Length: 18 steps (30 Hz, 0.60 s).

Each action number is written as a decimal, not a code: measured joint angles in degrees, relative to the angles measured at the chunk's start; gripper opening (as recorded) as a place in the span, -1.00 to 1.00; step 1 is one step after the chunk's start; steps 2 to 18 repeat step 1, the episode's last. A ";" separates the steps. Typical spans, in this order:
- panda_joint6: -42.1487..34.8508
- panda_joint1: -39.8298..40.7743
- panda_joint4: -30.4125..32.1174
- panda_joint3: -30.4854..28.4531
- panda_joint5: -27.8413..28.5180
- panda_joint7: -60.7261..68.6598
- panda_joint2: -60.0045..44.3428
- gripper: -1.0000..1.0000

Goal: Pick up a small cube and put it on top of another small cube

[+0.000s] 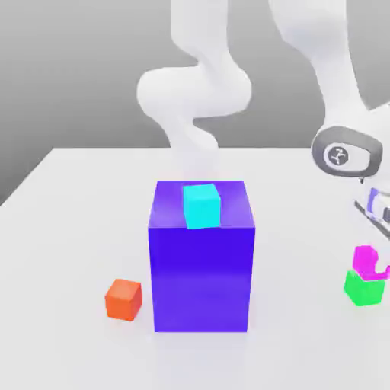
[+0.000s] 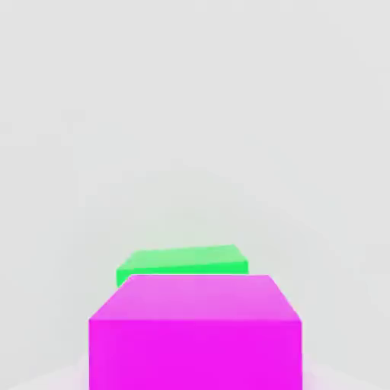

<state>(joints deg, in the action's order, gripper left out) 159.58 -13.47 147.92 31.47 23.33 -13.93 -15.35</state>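
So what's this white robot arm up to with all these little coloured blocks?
It is stacking blocks. At the exterior view's right, the small bright magenta cube sits on top of the small bright green cube, somewhat askew, with the white arm's wrist just above them. The other pieces are off to the side: a small cyan cube rests on the big blue-purple block, and a small orange cube lies on the white table.

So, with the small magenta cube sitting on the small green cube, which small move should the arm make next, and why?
Probably open the fingers to let go of the magenta cube, then lift the hand straight up, away from the stack. In the exterior view the small magenta cube already rests on the small green cube, though it looks slightly offset and tilted. A vertical retreat seems least likely to nudge it off sideways.
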 joint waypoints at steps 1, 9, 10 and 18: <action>0.00 0.00 0.00 0.00 0.00 0.00 0.00 1.00; 0.00 0.00 0.00 0.00 0.00 0.00 0.00 1.00; 0.00 0.00 0.00 0.00 0.00 0.00 0.00 1.00; 0.00 0.00 0.00 0.00 0.00 0.00 0.00 1.00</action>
